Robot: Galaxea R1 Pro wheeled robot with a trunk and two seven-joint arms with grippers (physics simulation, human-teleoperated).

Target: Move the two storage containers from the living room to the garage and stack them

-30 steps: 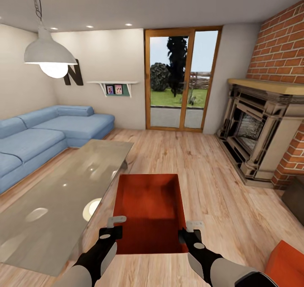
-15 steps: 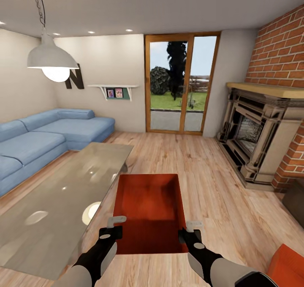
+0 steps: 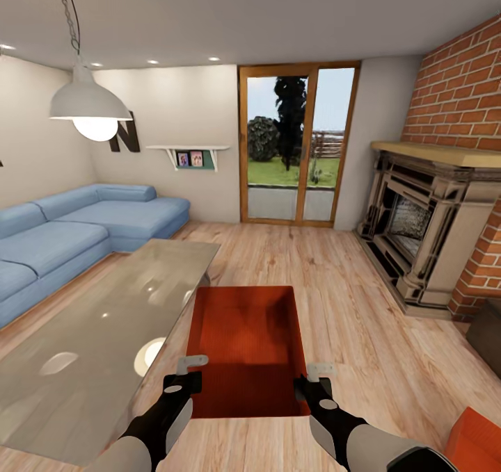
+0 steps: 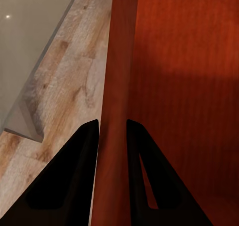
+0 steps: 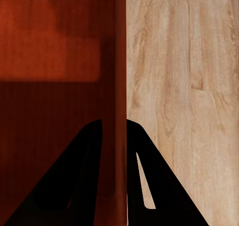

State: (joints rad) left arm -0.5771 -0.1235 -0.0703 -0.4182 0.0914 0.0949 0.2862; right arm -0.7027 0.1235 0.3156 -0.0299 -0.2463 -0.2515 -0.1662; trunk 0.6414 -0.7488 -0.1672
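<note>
We carry one storage container low in front of us, over the wood floor of the living room, just beside the glass coffee table. The left claw is clamped on its left wall, the right claw on its right wall. To haul it well, we should hold both claws level and turn slowly, so neither wall slips. It is plain orange-red, open-topped, low-walled. The other container sits at our right.
</note>
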